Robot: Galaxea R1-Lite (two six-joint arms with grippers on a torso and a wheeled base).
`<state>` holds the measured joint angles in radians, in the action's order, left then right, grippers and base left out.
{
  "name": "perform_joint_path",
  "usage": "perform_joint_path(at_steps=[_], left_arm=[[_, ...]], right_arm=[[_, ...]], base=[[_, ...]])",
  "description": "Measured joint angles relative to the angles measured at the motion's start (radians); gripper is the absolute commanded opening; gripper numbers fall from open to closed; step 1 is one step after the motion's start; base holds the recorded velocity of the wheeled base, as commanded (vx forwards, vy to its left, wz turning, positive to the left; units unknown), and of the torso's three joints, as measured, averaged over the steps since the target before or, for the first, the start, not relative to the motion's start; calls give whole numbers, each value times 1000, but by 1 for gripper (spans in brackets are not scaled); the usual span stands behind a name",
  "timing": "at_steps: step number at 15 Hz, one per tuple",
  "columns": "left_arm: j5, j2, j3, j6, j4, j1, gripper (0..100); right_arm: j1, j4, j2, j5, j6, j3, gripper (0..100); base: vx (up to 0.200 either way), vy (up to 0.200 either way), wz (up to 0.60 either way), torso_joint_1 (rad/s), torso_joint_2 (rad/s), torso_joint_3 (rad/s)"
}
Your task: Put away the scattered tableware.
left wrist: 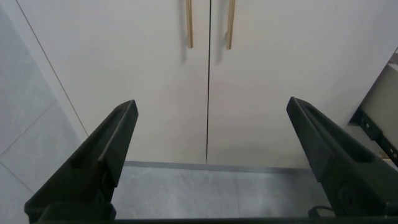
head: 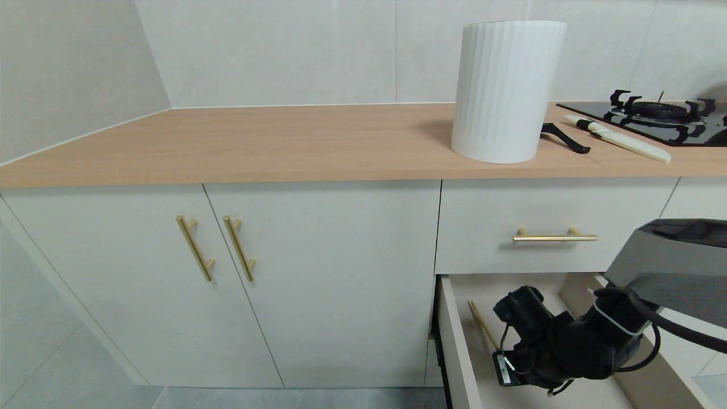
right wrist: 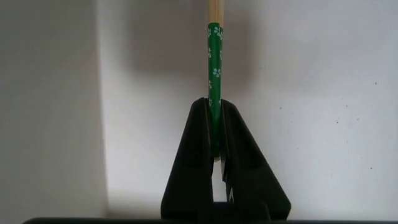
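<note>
Lower right in the head view, the right claw point(right wrist: 214, 115) sits inside the open drawer point(head: 454, 335), pinched shut on the green end of a pair of chopsticks. The sticks' long axis runs straight out from the fingertips, over the drawer floor; letting go looks sufficient. The left claw point(left wrist: 208, 124) is spread wide before the cupboard doors point(left wrist: 280, 93). Farther up, a knife point(head: 619, 139) lies on the counter point(head: 284, 142).

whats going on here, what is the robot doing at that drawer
The right gripper is shut on a pair of green-ended chopsticks, holding them inside the open drawer below the counter. The left gripper hangs open in front of the cabinet doors, holding nothing. A white ribbed container and a knife sit on the counter.
</note>
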<state>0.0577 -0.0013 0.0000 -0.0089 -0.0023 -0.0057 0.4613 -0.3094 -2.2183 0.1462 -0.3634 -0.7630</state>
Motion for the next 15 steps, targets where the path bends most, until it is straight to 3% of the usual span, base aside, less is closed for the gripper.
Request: perform_joint_path(at_steps=[6,7,15], left_arm=[[0,0,0,0,0,0,100],[0,0,0,0,0,0,100],[0,0,0,0,0,0,100]], right_arm=[[0,-22,-24,0,0,-1,0],[0,-23,-25,1,0,1,100],[0,-20,-13,-2,0,10,100]], base=[[0,0,0,0,0,0],[0,0,0,0,0,0],[0,0,0,0,0,0]])
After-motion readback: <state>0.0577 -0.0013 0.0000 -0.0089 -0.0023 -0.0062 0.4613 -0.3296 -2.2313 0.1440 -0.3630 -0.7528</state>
